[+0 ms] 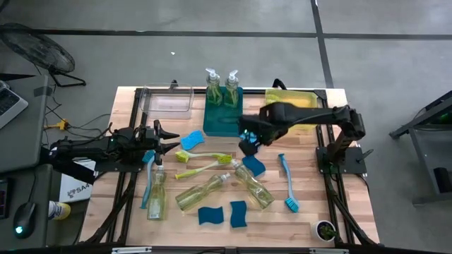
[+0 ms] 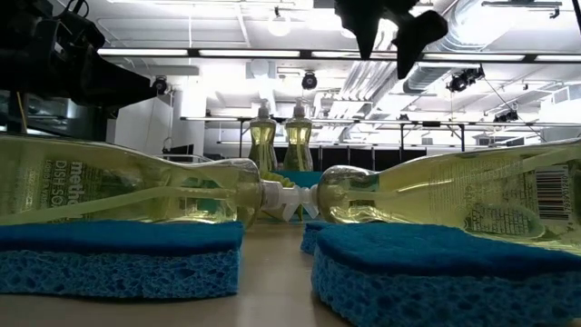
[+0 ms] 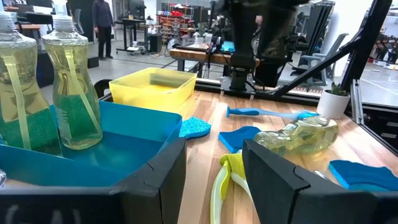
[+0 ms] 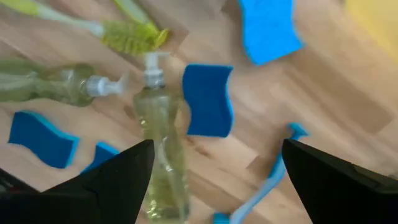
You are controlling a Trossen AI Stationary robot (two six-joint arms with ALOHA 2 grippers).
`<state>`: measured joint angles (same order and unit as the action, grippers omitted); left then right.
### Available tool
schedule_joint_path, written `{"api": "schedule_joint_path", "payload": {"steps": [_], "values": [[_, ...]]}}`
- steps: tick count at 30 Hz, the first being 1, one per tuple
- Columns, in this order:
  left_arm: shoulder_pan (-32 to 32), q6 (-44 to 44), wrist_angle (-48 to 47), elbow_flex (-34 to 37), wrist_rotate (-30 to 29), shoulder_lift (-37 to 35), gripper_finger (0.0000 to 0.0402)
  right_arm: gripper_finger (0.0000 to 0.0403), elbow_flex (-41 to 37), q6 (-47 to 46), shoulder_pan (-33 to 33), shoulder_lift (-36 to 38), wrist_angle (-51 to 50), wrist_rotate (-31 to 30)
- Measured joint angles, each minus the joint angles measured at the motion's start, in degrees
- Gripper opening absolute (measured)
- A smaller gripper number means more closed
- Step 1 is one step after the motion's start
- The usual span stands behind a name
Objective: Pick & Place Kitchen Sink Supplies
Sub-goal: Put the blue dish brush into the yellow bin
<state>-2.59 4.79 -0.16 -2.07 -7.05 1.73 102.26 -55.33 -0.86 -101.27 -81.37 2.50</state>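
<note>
Two soap bottles (image 1: 222, 88) stand upright in the teal bin (image 1: 220, 125) at the far side. Three more soap bottles (image 1: 201, 190) lie on their sides on the table, among blue sponges (image 1: 210, 214), two lime-green brushes (image 1: 205, 162) and a blue brush (image 1: 288, 185). My right gripper (image 1: 247, 144) hangs open high over the table's middle, pointing down. Below it lie a bottle (image 4: 158, 143) and a sponge (image 4: 208, 99). My left gripper (image 1: 169, 141) stands open and level at the left, holding nothing.
A clear bin (image 1: 168, 102) stands at the far left and a yellow bin (image 1: 288, 99) at the far right, on either side of the teal one. A small potted plant (image 1: 325, 229) sits at the near right corner. People show in the room beyond.
</note>
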Motion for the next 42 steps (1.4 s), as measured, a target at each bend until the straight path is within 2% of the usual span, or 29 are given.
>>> {"api": "schedule_joint_path", "payload": {"steps": [10, 15, 18, 22, 28, 36, 42], "values": [[0.0, 0.0, 0.0, 0.0, 0.0, 0.0, 0.0154, 0.0346, -1.5, -5.6, 4.0, -1.7, 6.4, 2.0], [0.0, 0.0, 0.0, 0.0, 0.0, 0.0, 0.0154, 0.0346, -14.8, -10.5, 4.7, 1.9, 17.4, 9.3], [0.0, 0.0, 0.0, 0.0, 0.0, 0.0, 0.0154, 0.0346, -24.9, -18.8, 4.9, 5.7, 25.2, 12.4], [0.0, 0.0, 0.0, 0.0, 0.0, 0.0, 0.0154, 0.0346, -34.2, -28.9, 5.8, 11.0, 27.6, 10.2], [0.0, 0.0, 0.0, 0.0, 0.0, 0.0, 0.0154, 0.0346, -44.0, -39.6, 10.1, 17.9, 22.6, 6.8], [0.0, 0.0, 0.0, 0.0, 0.0, 0.0, 0.0154, 0.0346, -54.3, -42.3, 13.1, 18.4, 27.3, 7.8], [0.0, 0.0, 0.0, 0.0, 0.0, 0.0, 0.0154, 0.0346, -63.0, -39.9, 12.8, 18.4, 41.6, 8.9]]}}
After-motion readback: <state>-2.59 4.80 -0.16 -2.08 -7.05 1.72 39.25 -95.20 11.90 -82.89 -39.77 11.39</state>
